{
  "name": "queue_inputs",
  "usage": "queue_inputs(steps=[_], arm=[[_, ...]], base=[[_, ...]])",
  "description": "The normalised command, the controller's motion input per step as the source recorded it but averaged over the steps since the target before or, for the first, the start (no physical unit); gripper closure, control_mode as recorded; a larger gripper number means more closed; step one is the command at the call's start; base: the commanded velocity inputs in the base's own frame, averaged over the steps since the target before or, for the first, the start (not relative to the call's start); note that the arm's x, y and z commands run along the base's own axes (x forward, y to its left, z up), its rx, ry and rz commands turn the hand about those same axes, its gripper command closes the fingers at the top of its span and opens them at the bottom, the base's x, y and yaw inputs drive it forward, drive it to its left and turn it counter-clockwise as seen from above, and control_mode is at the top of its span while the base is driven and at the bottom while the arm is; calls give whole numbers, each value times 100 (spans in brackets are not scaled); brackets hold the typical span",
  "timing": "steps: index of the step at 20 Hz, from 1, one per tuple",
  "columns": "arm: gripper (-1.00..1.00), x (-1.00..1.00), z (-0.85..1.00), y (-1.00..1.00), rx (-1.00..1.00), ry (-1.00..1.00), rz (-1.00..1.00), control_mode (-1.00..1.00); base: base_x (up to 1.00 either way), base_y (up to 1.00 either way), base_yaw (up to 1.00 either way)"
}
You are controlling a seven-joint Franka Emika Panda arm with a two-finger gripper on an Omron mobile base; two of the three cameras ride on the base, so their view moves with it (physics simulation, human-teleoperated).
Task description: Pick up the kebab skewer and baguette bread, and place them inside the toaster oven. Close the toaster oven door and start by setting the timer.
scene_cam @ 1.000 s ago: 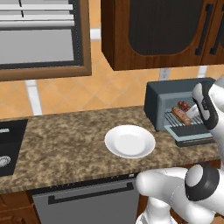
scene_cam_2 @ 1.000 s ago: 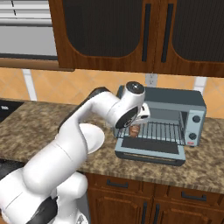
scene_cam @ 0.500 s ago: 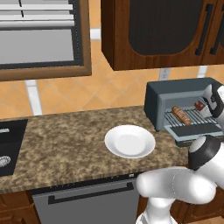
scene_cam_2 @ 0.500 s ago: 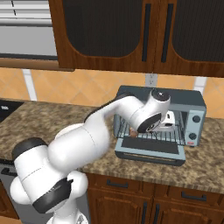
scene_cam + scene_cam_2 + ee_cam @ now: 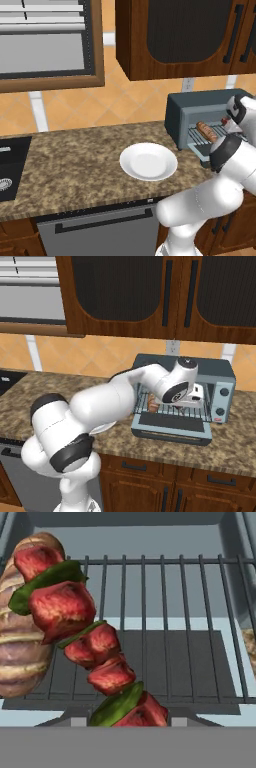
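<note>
**Kebab skewer held inside the open toaster oven, baguette already on the rack**

The kebab skewer (image 5: 95, 642) fills the near part of the hand view: red meat chunks with green pieces between them, running in a slant from the upper left down to the bottom middle, where it leaves the view at the place of the fingertips. The fingertips show on either side of the food, and they seem to be clamped on the lower end of the skewer. The skewer hangs above the wire rack (image 5: 165, 622) and I cannot tell if it touches it.

The baguette bread (image 5: 20, 637) lies on the rack at the left side of the hand view, just beside the skewer and partly behind it. In the left base view the baguette bread (image 5: 206, 131) rests on the rack inside the oven, toward the left side of the opening.

The toaster oven (image 5: 225, 372) stands on the granite counter (image 5: 75, 160) against the tiled wall, with its controls on the right side. The toaster oven door (image 5: 170, 428) is folded down flat in front of it. The gripper (image 5: 186, 405) reaches into the opening, over the rack.

A white plate (image 5: 148, 161) sits on the counter to the left of the oven, near it but apart. Dark wooden cabinets (image 5: 150, 296) hang above.
</note>
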Motion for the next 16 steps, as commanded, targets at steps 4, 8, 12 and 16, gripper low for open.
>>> queue_inputs(steps=[4,8,12,16], arm=[[100,4,-44,0,0,0,0,-100],[100,27,-14,0,0,-1,0,-100],[100,9,-5,0,0,-1,0,-100],[100,4,-20,8,0,0,0,-100]], base=[[0,0,0],[0,0,0],[0,0,0],[0,0,0]])
